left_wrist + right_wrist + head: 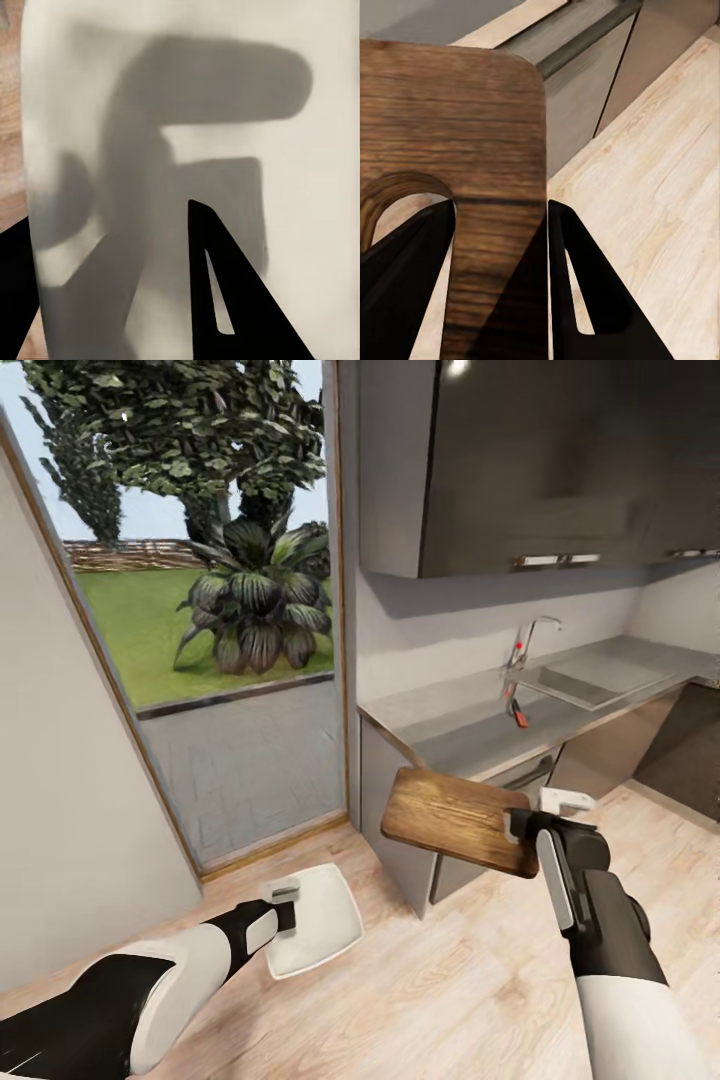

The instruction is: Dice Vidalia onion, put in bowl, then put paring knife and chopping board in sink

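My right gripper [522,828] is shut on the chopping board [456,819], a brown wooden board held level in the air in front of the countertop [440,722]. In the right wrist view the fingers [577,300] clamp the board [465,127] beside its handle slot. My left gripper [290,895] is shut on the white bowl [315,925], held low over the wooden floor. Up close in the left wrist view, the bowl [210,90] is pale and shadowed. The paring knife [518,714] with its red handle lies on the countertop next to the sink [585,682]. The onion is out of view.
A chrome tap [528,635] rises behind the sink. Dark wall cabinets [540,460] hang above the counter. A tall glass door [220,610] at the left looks onto a garden. Light wooden floor [470,980] spreads in front of the dark cabinet fronts.
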Robot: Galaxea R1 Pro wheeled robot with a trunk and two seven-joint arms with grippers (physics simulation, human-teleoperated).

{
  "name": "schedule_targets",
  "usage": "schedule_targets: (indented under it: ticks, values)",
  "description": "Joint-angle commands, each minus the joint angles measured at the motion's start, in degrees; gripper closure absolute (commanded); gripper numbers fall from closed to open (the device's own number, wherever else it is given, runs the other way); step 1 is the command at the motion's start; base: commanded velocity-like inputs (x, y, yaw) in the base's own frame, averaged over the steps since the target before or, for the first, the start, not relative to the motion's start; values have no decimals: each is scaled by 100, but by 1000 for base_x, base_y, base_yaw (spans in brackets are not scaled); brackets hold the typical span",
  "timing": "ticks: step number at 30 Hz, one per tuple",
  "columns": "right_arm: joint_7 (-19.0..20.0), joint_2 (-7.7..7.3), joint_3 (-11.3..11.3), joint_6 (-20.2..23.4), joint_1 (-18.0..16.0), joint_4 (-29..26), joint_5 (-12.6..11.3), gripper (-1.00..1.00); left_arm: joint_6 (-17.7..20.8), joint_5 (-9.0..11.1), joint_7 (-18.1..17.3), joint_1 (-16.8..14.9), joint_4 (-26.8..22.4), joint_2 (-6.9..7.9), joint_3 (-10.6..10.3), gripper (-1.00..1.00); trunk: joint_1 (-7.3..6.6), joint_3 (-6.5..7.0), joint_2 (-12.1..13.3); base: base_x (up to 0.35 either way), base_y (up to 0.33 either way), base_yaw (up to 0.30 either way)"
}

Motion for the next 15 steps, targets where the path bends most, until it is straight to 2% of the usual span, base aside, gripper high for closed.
schedule_targets:
  ticks: [1, 2, 15]
  values:
    - [-26, -4, 52, 30, -4, -6, 12, 100, 10, 41, 29, -10, 9, -3, -38, 100, 3, -4, -12, -77, -243, 0]
    - [-23, -6, 120, 33, -6, -6, 12, 100, 10, 41, 50, -10, 9, -4, -38, 100, 3, 4, -12, -123, -280, 0]
    - [-13, -5, 227, 39, -4, -6, 12, 100, 10, 56, 58, -6, 9, -12, -38, 100, 3, 99, -12, -158, -302, 0]
